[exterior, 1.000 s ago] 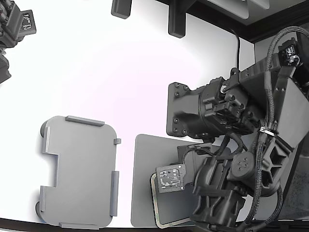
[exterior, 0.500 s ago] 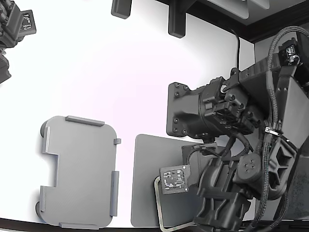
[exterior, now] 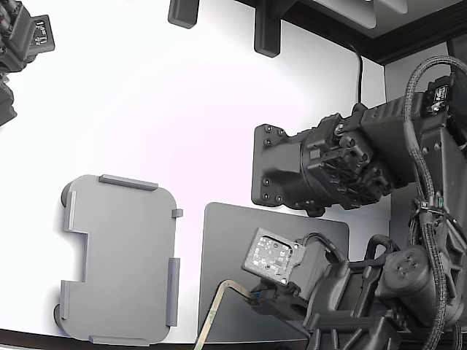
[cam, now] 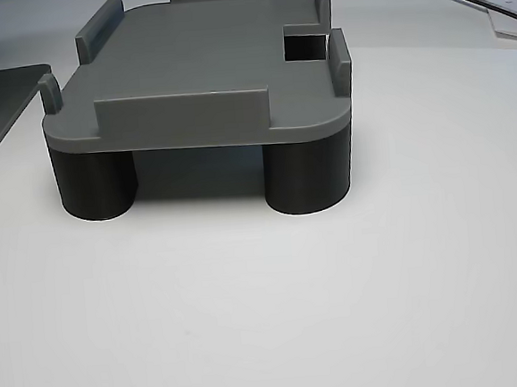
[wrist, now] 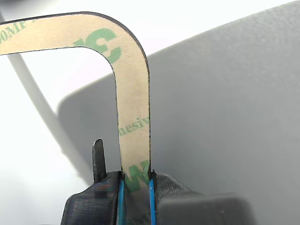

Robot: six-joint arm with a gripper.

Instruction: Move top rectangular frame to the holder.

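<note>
Dark mat underneath, our gripper [wrist: 136, 185] fingers pinch the frame [wrist: 133, 93] edge; we should carry it level toward the holder [exterior: 120, 259], keeping its far, unheld side from sagging.

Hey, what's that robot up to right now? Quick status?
Claw shut on the tan frame, lifted off the dark mat. Holder empty. Nothing between them.

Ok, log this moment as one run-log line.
phase: carry | gripper: shut on frame | frame: lifted, tilted above dark mat | holder: empty, at exterior view's left | placed: not yet
</note>
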